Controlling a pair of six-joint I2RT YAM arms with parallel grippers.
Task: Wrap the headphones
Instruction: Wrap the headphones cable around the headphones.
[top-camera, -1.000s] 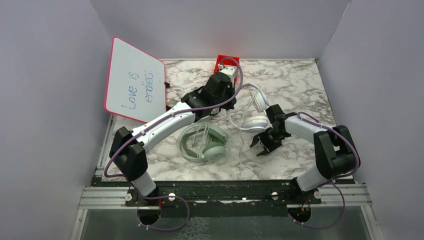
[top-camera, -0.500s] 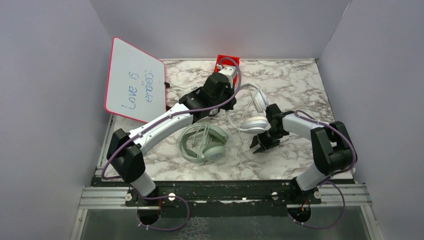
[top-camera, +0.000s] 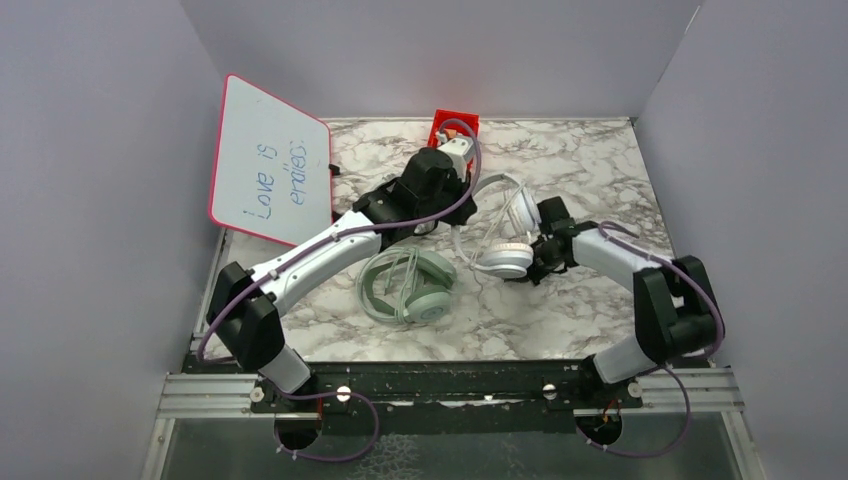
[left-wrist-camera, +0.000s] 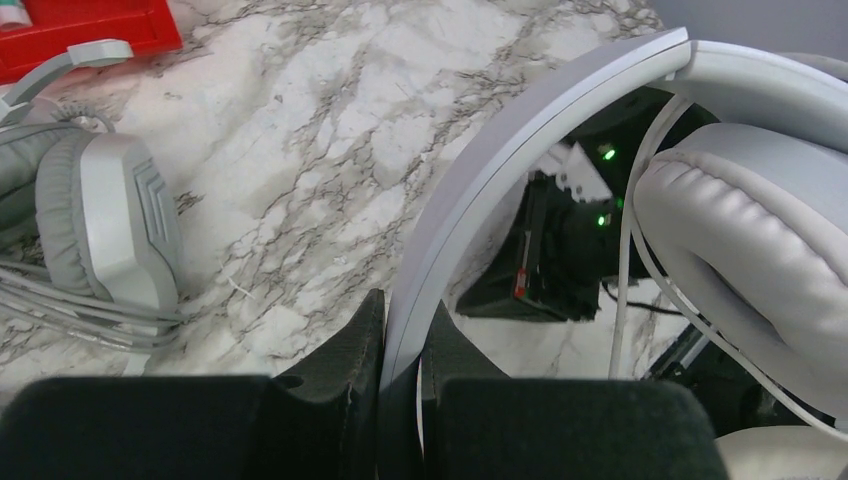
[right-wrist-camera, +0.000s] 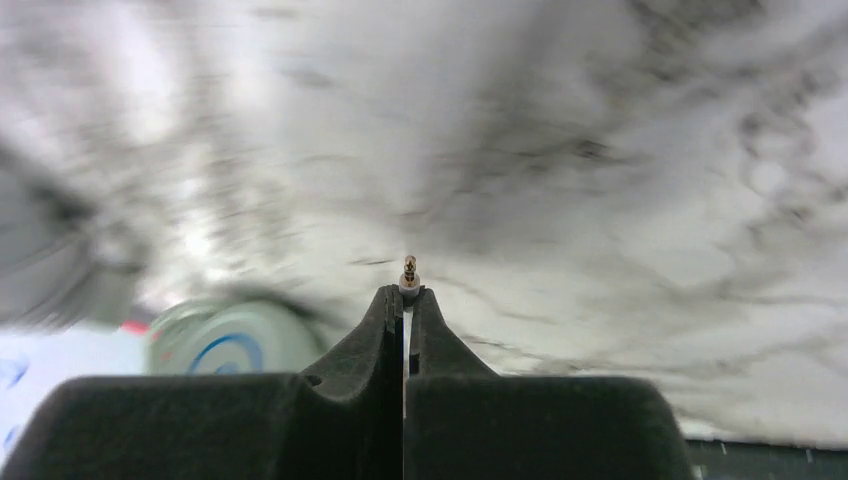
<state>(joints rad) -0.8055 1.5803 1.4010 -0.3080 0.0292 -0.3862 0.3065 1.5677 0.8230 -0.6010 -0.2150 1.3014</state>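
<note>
left gripper (left-wrist-camera: 402, 315): fingers squeezed on the band of the white headphones (top-camera: 507, 258)
right gripper (right-wrist-camera: 405, 300): fingers pinched tight on a tiny metal plug (right-wrist-camera: 409, 266)
white headphones: middle of the marble table (top-camera: 600, 170), between both arms
mint-green headphones (top-camera: 405, 285): flat on the table, near the white ones
grey-white headphones (left-wrist-camera: 105, 225): near the red box (left-wrist-camera: 80, 25)

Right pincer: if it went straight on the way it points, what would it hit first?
Probably the marble table: beyond the right pincer, shut on a cable plug, the blurred wrist view shows only tabletop. The mint-green headset sits left of that line.
</note>
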